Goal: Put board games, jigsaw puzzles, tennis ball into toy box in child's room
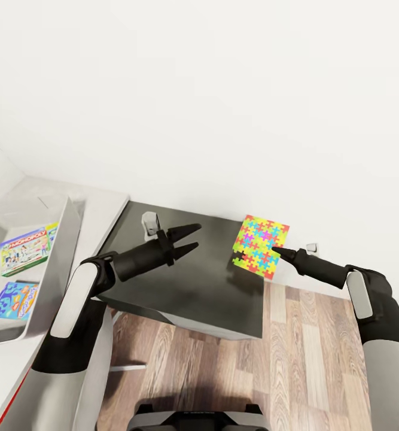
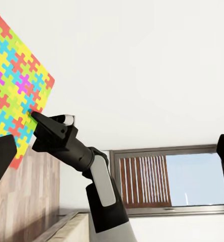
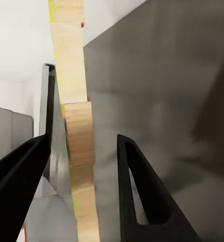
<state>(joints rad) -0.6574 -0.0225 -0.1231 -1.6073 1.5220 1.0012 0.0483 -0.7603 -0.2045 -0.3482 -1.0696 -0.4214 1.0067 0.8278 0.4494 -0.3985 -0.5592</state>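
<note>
Held edge-on in right gripper [image 1: 277, 249]: jigsaw puzzle [image 1: 260, 246], upright, face toward 9 o'clock; left gripper [image 1: 193, 237] spread wide.

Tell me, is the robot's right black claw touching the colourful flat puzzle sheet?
Touching. In the left wrist view the right gripper pinches the edge of the colourful puzzle sheet, lifted against the white wall.

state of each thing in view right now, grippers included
jigsaw puzzle: held off the floor, tilted, gripped at its edge by the right gripper
right gripper: shut on jigsaw puzzle
left gripper: open, empty
toy box: open-topped, two board games lying flat inside
Monopoly board game: face up
blue board game: face up
</note>
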